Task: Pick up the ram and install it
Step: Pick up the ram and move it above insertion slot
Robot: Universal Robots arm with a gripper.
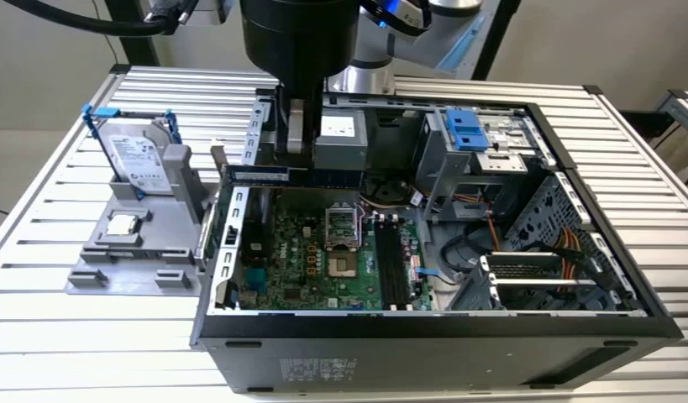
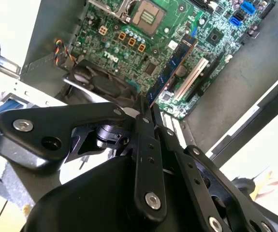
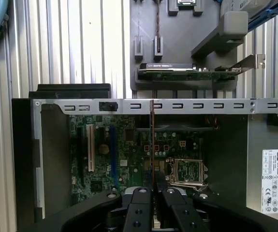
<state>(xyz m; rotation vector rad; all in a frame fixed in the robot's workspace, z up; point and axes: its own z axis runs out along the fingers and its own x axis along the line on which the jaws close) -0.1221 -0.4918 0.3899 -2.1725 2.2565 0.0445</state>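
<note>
We see an open black desktop computer case (image 1: 433,340) on a slatted metal table (image 1: 52,336), with a green motherboard (image 1: 310,260) on the case floor. A grey plastic parts fixture (image 1: 108,273) sits just outside the case on the exterior view's left. The black two-finger gripper (image 1: 301,155) hangs over the case's open inside, near its left wall in the exterior view, clamped nearly closed on the long dark blue-green ram stick (image 1: 259,174). In both wrist views we see the ram jutting out from between the fingers (image 3: 141,205), above the motherboard inside the case and not seated in a slot.
</note>
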